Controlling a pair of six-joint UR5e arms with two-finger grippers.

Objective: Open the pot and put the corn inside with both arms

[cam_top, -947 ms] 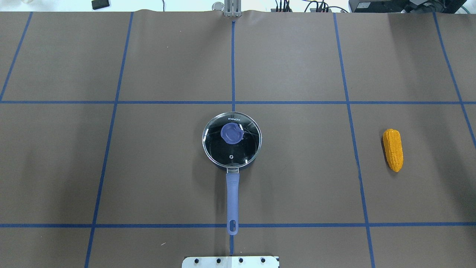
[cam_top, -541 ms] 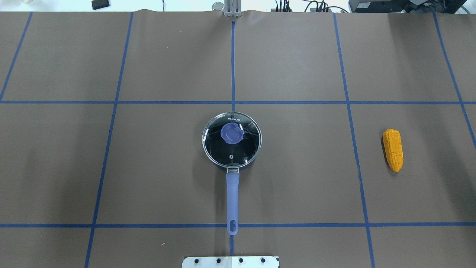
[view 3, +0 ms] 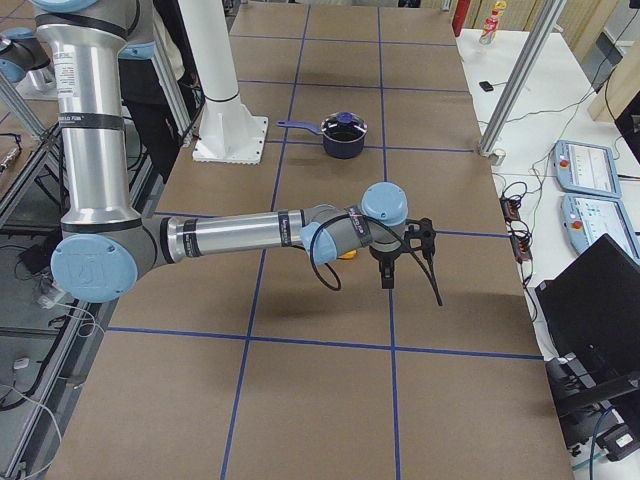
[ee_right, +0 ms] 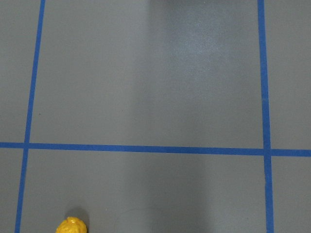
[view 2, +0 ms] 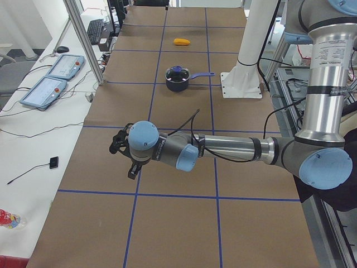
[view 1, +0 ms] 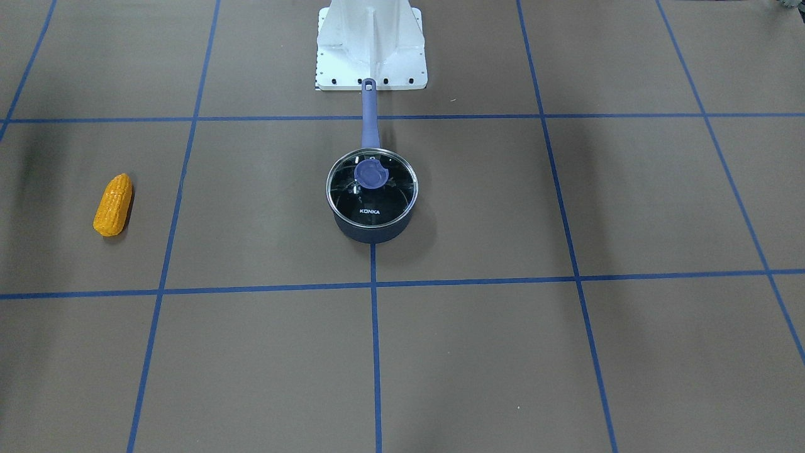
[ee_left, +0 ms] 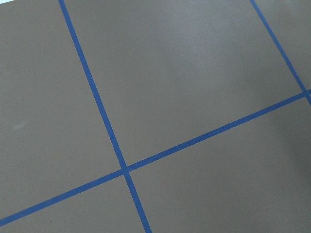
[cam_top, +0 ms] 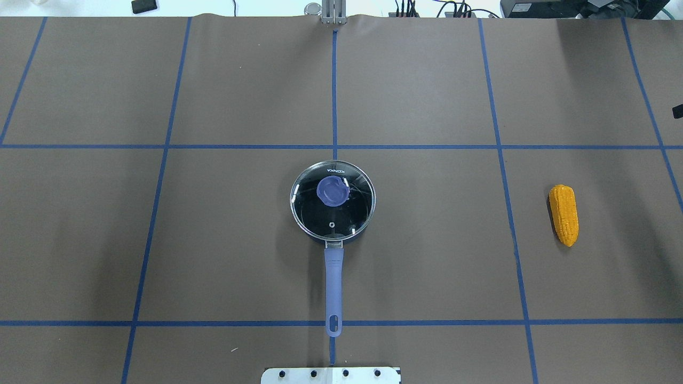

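The left arm [view 2: 223, 149] and right arm [view 3: 240, 232] stretch outward level, left gripper [view 2: 120, 152] and right gripper [view 3: 408, 250] aimed downward.

My right arm [view 3: 240, 232] stretches high over the tabletop [view 3: 320, 400]. My end effector [view 3: 400, 262] hangs high and off to the side of the half-hidden corn [view 3: 346, 255], well apart from the pot [view 3: 344, 135].

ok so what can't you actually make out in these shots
- left hand: seen only in the exterior left view, small; open or shut unclear
- right hand: likewise, exterior right view, plus a fingertip at the overhead view's right edge
- corn: right wrist view's bottom edge leaves only its tip
- inside of the pot: dark under glare on the glass lid, front-facing and overhead views
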